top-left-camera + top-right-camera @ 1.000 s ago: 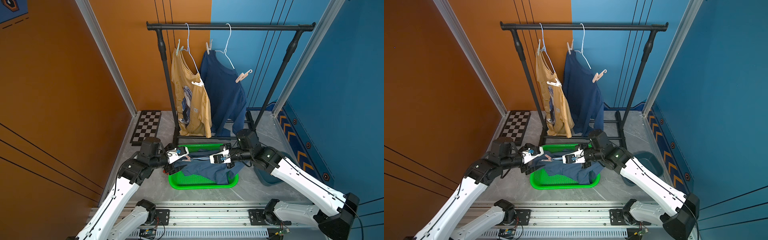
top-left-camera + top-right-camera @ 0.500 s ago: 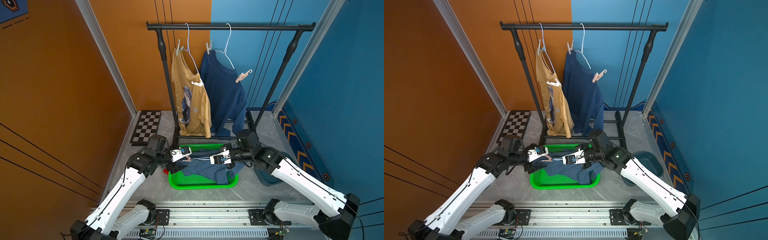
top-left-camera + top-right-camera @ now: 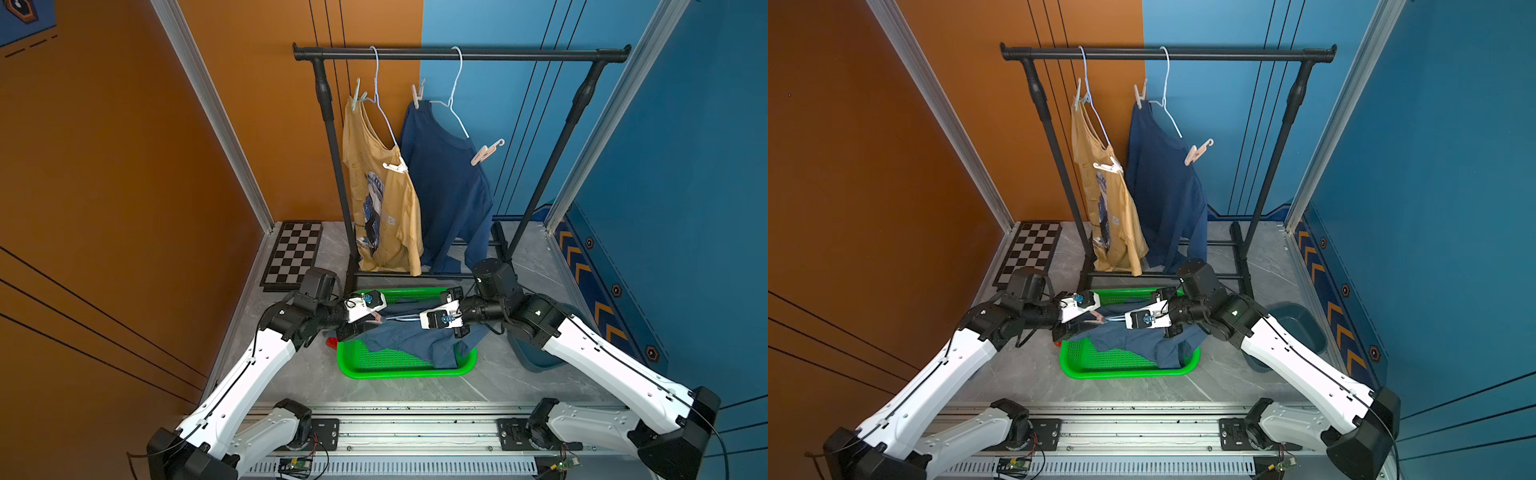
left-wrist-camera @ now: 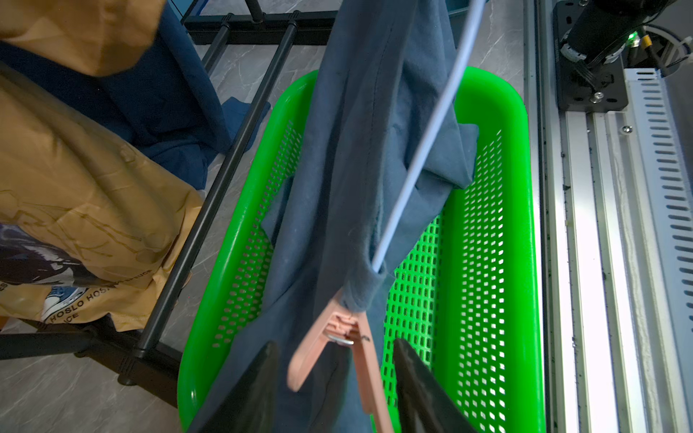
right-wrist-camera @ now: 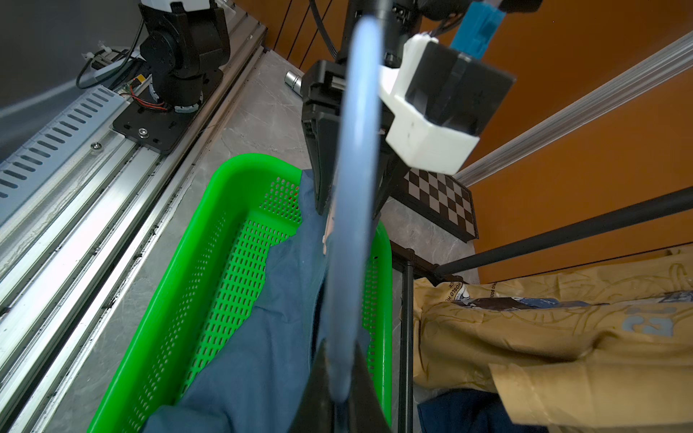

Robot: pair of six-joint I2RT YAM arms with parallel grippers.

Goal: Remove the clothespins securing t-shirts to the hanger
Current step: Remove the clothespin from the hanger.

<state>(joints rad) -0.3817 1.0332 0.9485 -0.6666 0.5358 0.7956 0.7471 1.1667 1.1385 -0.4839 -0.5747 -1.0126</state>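
One pink clothespin (image 4: 343, 324) fastens the slate-blue t-shirt (image 4: 348, 150) to the tip of its hanger (image 4: 423, 150), above the green basket (image 4: 491, 187). We see the right gripper (image 5: 339, 378) clenched on the hanger wire, while the left gripper (image 4: 335, 360) straddles the pin's handles, jaws apart and not touching them. We judge the step to be seizing this pin; next, the jaws must squeeze both handles and draw it off. Four more clothespins (image 3: 484, 151) hold the yellow t-shirt (image 3: 382, 199) and navy t-shirt (image 3: 449, 187) on the rail (image 3: 457, 54).
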